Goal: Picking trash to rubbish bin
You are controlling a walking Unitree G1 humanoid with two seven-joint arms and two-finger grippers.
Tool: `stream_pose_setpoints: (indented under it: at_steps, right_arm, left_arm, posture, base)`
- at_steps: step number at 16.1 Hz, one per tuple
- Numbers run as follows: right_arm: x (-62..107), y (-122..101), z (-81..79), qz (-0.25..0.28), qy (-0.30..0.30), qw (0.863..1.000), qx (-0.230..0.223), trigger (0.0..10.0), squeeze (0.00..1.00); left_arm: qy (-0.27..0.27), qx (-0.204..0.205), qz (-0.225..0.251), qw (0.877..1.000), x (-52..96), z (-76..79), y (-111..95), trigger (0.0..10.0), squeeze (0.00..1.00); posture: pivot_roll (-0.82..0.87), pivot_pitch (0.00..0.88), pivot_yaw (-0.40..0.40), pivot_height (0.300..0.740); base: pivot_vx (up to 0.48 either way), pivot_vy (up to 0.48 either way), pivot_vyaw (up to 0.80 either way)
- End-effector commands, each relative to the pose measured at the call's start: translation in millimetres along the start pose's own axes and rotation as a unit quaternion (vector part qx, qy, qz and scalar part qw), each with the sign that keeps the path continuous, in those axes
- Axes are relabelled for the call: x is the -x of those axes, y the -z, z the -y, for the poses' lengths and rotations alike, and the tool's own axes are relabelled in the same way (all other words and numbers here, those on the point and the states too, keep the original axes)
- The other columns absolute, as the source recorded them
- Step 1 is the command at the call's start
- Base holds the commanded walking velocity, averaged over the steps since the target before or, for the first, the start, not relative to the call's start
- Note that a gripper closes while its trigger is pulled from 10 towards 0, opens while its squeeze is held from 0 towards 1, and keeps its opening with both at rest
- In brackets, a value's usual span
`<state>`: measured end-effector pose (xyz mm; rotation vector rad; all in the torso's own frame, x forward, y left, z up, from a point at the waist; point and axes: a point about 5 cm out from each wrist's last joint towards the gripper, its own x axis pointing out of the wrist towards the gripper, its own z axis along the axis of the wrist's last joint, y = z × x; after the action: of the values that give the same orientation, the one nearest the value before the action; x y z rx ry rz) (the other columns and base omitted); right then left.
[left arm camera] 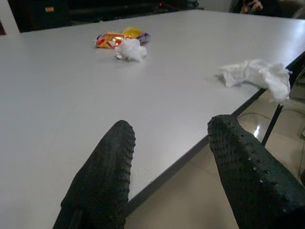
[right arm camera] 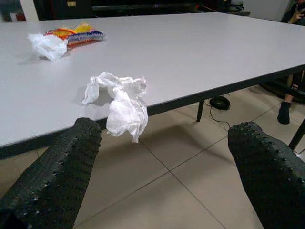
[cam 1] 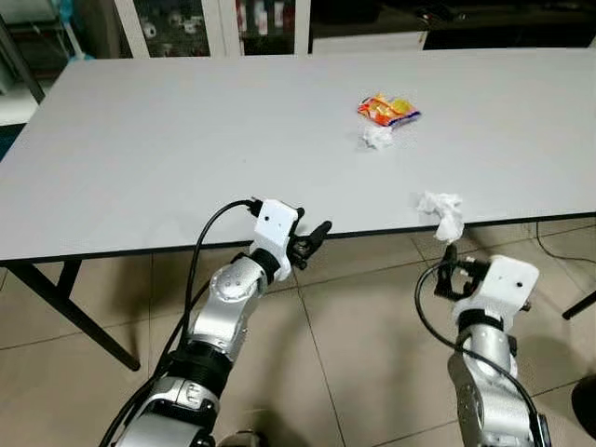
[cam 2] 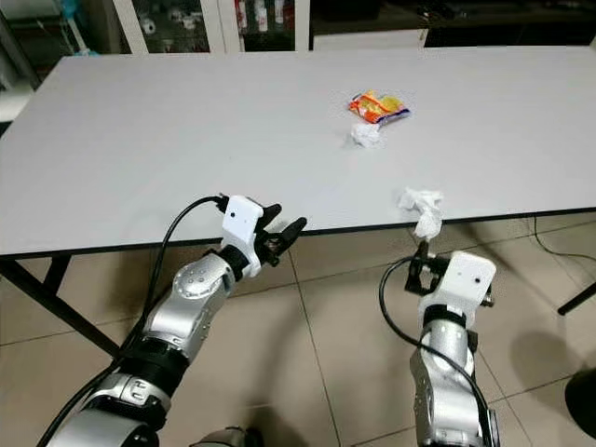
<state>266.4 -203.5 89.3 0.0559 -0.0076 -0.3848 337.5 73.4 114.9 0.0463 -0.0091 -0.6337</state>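
The right gripper (right arm camera: 162, 162), jaws spread wide, lines up below the crumpled tissue (right arm camera: 125, 105) overhanging the counter (cam 1: 186, 149) edge; the left gripper (left arm camera: 171, 167) waits open.

**Three pieces of trash on the worktop**

A crumpled white tissue (cam 1: 441, 212) lies at the near edge of the grey worktop (cam 1: 186, 149), on the right side. Part of it rests flat on the surface and a twisted tail hangs down over the edge. Farther back, well apart from it, a small white paper wad (cam 1: 377, 138) sits balled up on the worktop. Just beyond that wad and touching or almost touching it lies a snack wrapper (cam 1: 387, 109), orange and yellow with a purple end, flattened and somewhat wrinkled, lying at a slant to the worktop's edges.
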Motion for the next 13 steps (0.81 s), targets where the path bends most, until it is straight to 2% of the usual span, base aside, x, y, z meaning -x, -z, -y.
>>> stream_pose_setpoints:
  at_steps: [1, 4, 7, 10, 13]
  right_arm:
    - [-5.1, 0.0, 6.0, 0.000, 0.013, 1.000, -0.012, 10.0, 0.00]
    - [-17.3, -3.1, 9.3, -0.001, 0.017, 0.999, -0.034, 10.0, 0.00]
    - [-28.9, -8.7, 11.7, 0.008, 0.012, 0.999, -0.036, 10.0, 0.00]
    - [-47.7, -22.5, 15.0, 0.028, 0.012, 0.999, -0.030, 10.0, 0.00]
    - [-56.1, -22.5, 9.3, 0.022, -0.002, 0.999, -0.044, 10.0, 0.00]
  left_arm:
    - [0.005, -0.001, 0.001, 1.000, 2.1, -1.3, -3.0, 10.0, 0.00]
    - [0.016, -0.013, -0.008, 1.000, 9.9, -3.9, -3.9, 10.0, 0.00]
    - [0.015, -0.017, -0.013, 1.000, 14.5, -5.8, -4.1, 10.0, 0.00]
    - [0.009, -0.018, -0.019, 1.000, 21.0, -8.2, -4.4, 10.0, 0.00]
    - [0.003, -0.018, -0.021, 1.000, 23.3, -9.3, -5.3, 10.0, 0.00]
  posture:
    - [0.18, 0.134, 0.040, 0.740]
    - [0.22, 0.179, 0.067, 0.740]
    - [0.23, 0.190, 0.070, 0.740]
    - [0.26, 0.200, 0.067, 0.740]
    - [0.27, 0.200, 0.063, 0.740]
  base:
    - [0.000, 0.000, 0.00]
    - [0.000, 0.000, 0.00]
    - [0.000, 0.000, 0.00]
    - [0.000, 0.000, 0.00]
    - [0.000, 0.000, 0.00]
